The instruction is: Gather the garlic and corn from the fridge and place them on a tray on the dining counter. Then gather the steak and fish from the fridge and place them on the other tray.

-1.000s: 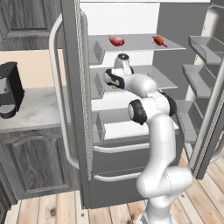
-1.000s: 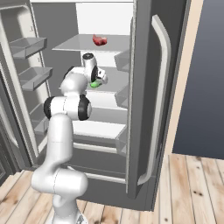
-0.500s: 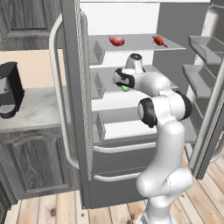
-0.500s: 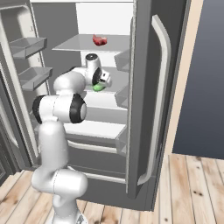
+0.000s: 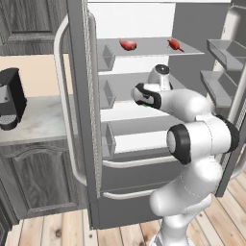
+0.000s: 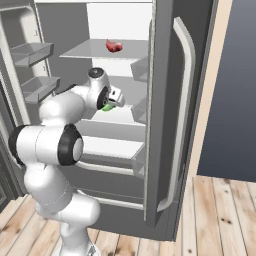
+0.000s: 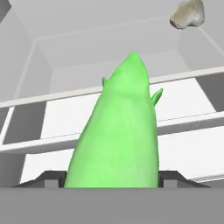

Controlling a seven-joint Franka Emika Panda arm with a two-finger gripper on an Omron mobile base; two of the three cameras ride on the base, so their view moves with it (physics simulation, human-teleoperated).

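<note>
One corn (image 7: pixel 118 131) sits clamped between the two fingers of the single gripper (image 7: pixel 113 178), its pointed end stretching away from the gripper toward the back wall of the open fridge (image 6: pixel 165 115). One garlic (image 7: pixel 187 15) lies beyond the gripper, past the corn's tip and off to one side in the hand view, apart from the corn. On the shelf above the gripper lie two red pieces, a steak (image 5: pixel 128 44) and a second red item (image 5: pixel 175 45), while a black coffee machine (image 5: pixel 10 98) stands on the counter (image 5: pixel 36 126) outside the fridge, with the open fridge door (image 5: pixel 79 96) between it and the gripper.
</note>
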